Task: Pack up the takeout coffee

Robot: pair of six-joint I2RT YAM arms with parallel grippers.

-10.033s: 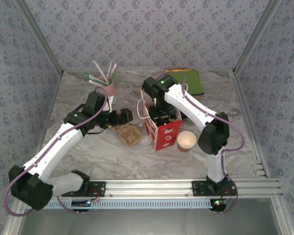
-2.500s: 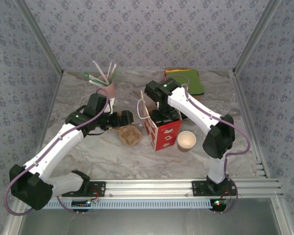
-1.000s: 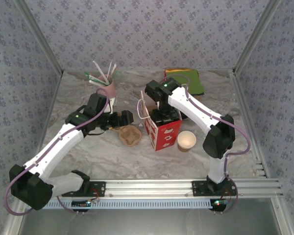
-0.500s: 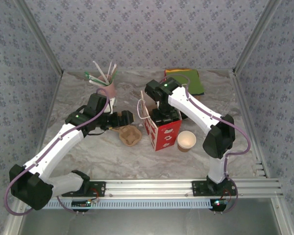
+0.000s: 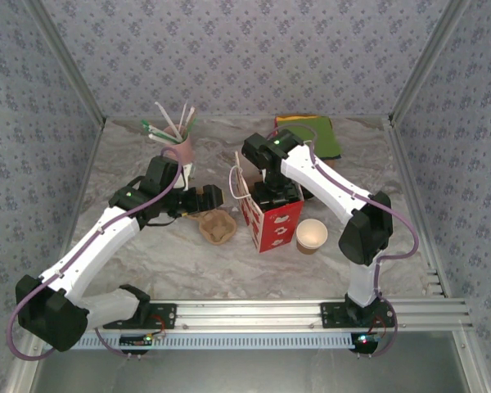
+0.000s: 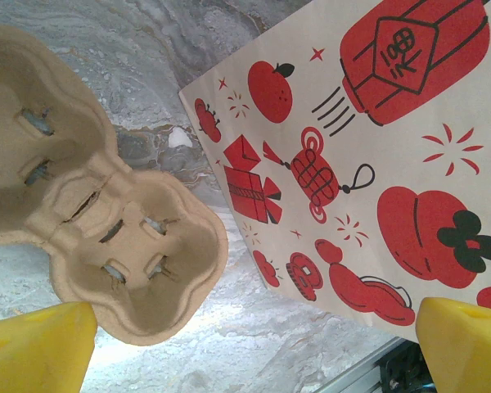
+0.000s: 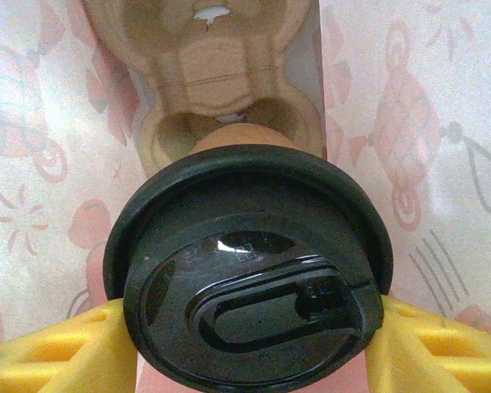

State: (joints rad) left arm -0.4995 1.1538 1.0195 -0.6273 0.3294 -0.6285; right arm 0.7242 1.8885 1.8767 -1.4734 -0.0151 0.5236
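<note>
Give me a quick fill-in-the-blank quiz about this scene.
The right gripper holds the black-lidded brown paper coffee cup ___ the red-printed paper bag.
The left gripper is ___, near a moulded cardboard cup carrier.
The pink cup holds ___.
Answers: inside; open; straws.

White arms (image 5: 102, 239), black joints (image 5: 360, 229), purple cables (image 5: 408, 233) (green lights (image 5: 274, 141) aglow); yellow-padded left hand (image 6: 245, 348) and right hand (image 7: 250, 344).
</note>
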